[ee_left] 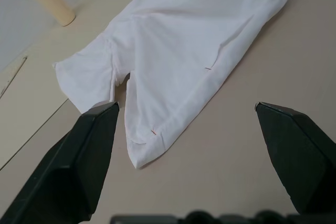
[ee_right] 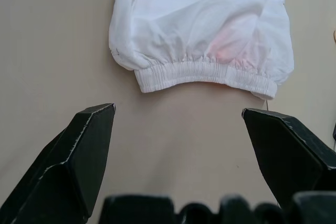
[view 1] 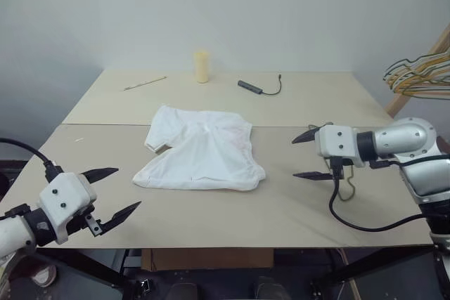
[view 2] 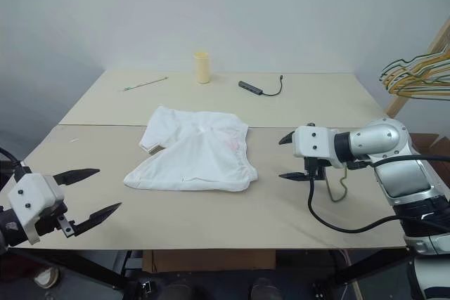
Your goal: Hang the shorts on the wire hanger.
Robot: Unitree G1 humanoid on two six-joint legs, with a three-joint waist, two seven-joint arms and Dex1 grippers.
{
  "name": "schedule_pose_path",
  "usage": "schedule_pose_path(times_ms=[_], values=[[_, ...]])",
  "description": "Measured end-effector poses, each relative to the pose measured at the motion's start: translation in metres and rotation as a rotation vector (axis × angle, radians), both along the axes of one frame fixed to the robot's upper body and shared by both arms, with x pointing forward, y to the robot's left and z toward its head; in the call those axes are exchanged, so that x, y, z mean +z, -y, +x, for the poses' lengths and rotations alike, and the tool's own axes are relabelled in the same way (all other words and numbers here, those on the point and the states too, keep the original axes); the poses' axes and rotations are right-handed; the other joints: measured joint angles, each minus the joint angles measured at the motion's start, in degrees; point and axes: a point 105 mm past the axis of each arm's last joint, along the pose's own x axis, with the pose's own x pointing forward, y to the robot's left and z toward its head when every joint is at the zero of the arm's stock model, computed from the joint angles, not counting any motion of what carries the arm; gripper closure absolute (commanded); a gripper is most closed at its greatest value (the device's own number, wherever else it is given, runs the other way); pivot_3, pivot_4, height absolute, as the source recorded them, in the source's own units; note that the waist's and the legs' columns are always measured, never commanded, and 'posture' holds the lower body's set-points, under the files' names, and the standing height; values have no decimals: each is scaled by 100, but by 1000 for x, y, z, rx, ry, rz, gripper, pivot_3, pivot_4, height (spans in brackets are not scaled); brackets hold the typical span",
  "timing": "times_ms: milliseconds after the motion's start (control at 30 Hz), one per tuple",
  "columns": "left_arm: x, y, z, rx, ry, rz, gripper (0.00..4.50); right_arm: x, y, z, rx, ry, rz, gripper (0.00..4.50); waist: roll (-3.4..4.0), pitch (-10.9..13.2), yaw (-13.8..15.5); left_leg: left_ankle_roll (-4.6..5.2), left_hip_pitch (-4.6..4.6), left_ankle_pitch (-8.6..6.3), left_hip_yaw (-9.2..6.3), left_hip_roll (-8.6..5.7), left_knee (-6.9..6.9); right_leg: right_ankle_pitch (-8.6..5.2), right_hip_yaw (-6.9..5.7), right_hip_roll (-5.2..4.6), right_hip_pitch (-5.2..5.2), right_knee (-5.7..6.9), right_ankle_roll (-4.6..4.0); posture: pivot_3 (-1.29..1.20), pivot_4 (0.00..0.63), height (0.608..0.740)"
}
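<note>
Between my two sets of spread, empty fingers, left gripper (view 1: 112, 191) near, right gripper (view 1: 309, 154) at mid-table, lie the shorts (view 1: 202, 149), flat on the table (view 1: 211, 216), waistband toward my right. I judge both hands poised for a first grasp. Olive wire, probably the wire hanger (view 1: 346, 189), shows under my right wrist. Far off: a cream cup (view 1: 202, 67), a cabled black gadget (view 1: 250, 87), a stick (view 1: 144, 83), coloured hangers (view 1: 418, 75). Nothing blocks.

Bare table (view 1: 211, 216) around the shorts (view 1: 200, 151) — open approach from both sides; cup (view 1: 202, 67), cable (view 1: 259, 87) well behind.
</note>
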Motion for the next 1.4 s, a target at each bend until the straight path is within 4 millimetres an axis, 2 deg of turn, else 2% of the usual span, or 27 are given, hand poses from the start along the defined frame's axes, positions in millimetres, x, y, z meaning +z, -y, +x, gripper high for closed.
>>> schedule_pose_path(times_ms=[267, 567, 800, 900, 1033, 1167, 1233, 1333, 1400], values=[[1, -1, 3, 30, -1, -38, 0, -1, -2, 0, 5, 0, 6, 14, 0, 0, 9, 0, 0, 0, 0, 0, 0, 1, 0, 0, 0, 0, -1, 136, 0, 740], [-1, 0, 1, 7, -5, 1, 0, -1, -3, 1, 0, 8, 3, 14, 0, 0, 4, 0, 0, 0, 0, 0, 0, 1, 0, 0, 0, 0, -1, 108, 0, 740], [-11, 7, 2, -28, -32, 19, 0, -11, -15, 5, -6, -21, -44, 14, 1, 0, -67, 0, -1, 0, 1, 0, 0, 2, 0, 0, -1, 0, -5, 72, 0, 740], [-20, 7, 3, -37, -66, 48, 0, -13, -30, 4, 31, 21, -29, 14, 1, 1, -86, 0, 0, 0, 1, 2, -1, 1, 0, 3, -3, 3, -4, 53, 0, 740], [-28, 4, 7, -45, -92, 91, 0, -30, -54, 5, 102, 97, -82, 14, 2, 1, -122, 0, 2, 0, 2, 2, 0, 0, 0, 3, -2, 5, -4, 45, 0, 740], [-28, 5, 13, -70, -94, 113, 0, -63, -70, 14, 171, 201, -197, 14, 1, 1, -159, -1, -2, 0, 3, 1, 0, 5, -1, 1, -4, 5, -11, 42, 0, 740], [-27, 6, 15, -77, -86, 116, 0, -77, -73, 19, 193, 233, -239, 14, 1, 1, -185, -1, -3, 0, 3, 0, 0, 20, -1, 0, -4, 5, -36, 49, 0, 740], [-29, 7, 15, -84, -95, 117, 0, -84, -73, 29, 206, 278, -274, 14, 3, 3, -223, -1, -5, 0, 3, 0, -1, 21, -1, 1, -5, 7, -36, 52, 0, 740], [-30, 7, 14, -86, -99, 120, 0, -88, -74, 35, 213, 304, -294, 385, 3, 2, -250, 0, -2, 0, 3, 3, -2, 21, -1, 3, -5, 10, -37, 60, 0, 740]])
